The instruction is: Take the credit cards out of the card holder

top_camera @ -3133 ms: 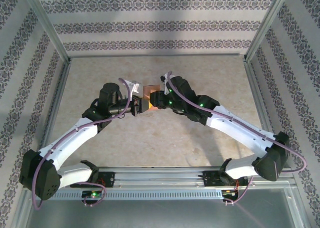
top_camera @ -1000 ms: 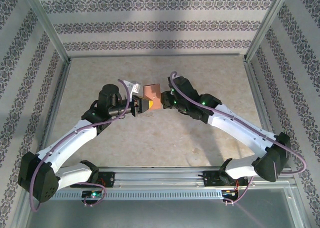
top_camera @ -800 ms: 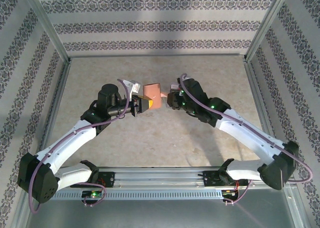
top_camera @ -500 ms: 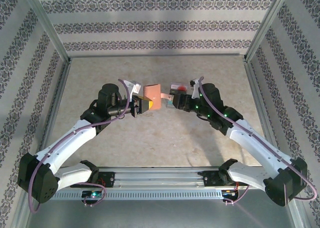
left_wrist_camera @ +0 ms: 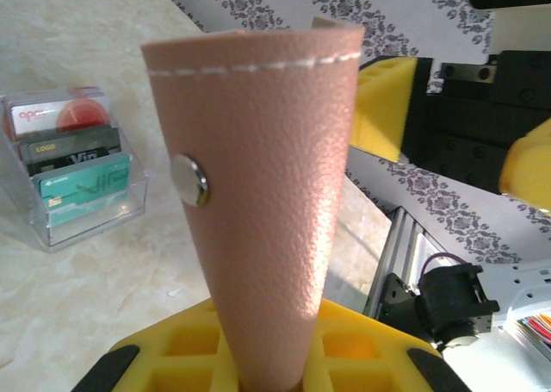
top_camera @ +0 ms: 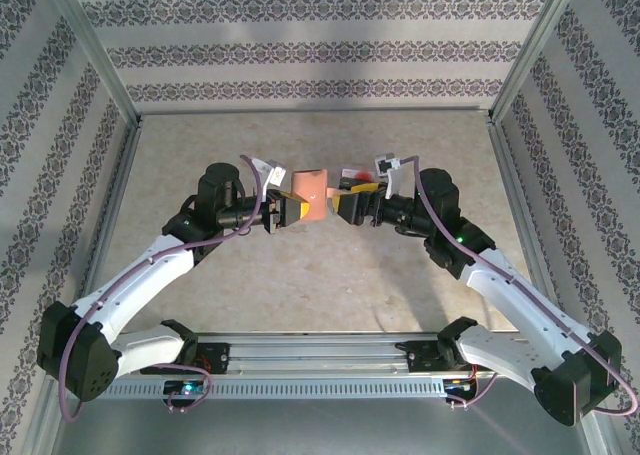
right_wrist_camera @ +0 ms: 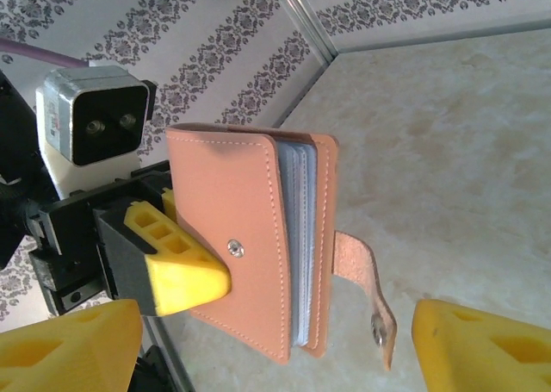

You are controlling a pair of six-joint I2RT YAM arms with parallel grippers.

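Observation:
The card holder (top_camera: 311,189), a tan leather wallet, is held upright above the table, and my left gripper (top_camera: 287,208) is shut on its left edge. In the left wrist view the holder (left_wrist_camera: 267,185) rises from between my yellow pads (left_wrist_camera: 185,349). Seen from the right wrist, the holder (right_wrist_camera: 232,237) shows pale sleeves (right_wrist_camera: 301,237) between its covers, and its strap tab (right_wrist_camera: 362,276) hangs loose with the snap undone. The credit cards inside it are hidden. My right gripper (right_wrist_camera: 275,353) is open just right of the holder, holding nothing.
A clear plastic stand (left_wrist_camera: 73,172) with red-white, black and teal cards sits on the table behind the holder. Metal frame posts (top_camera: 520,70) and patterned walls enclose the beige table (top_camera: 320,275). A rail (top_camera: 320,360) runs along the near edge.
My right gripper pulled the strap tab out to the right, then opened and drew back, so the tab now hangs free. The left gripper has kept its hold without moving.

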